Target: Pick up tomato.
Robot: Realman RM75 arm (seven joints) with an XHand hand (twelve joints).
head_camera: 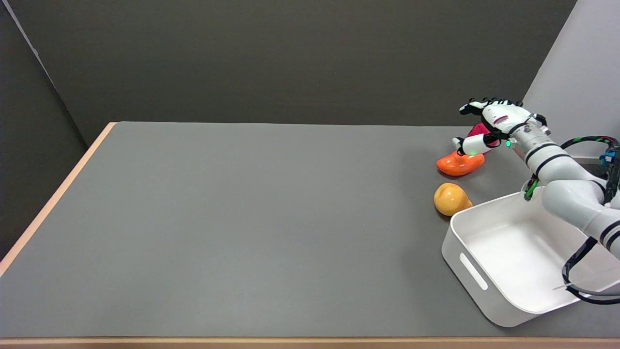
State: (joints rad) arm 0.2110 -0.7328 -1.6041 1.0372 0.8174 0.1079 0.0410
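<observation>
The red tomato (479, 132) lies near the far right edge of the grey table (242, 218), mostly hidden behind my right hand (489, 123). The hand hangs over it with fingers spread above and the thumb low in front of it, and holds nothing. I cannot tell whether any finger touches the tomato. Only a strip of red shows between thumb and palm.
An orange mango-shaped fruit (458, 164) lies just in front of the tomato, under the thumb. A yellow fruit (450, 198) sits nearer, against the corner of a white bin (472, 274) at the lower right. A pale wall (576, 82) rises right of the hand.
</observation>
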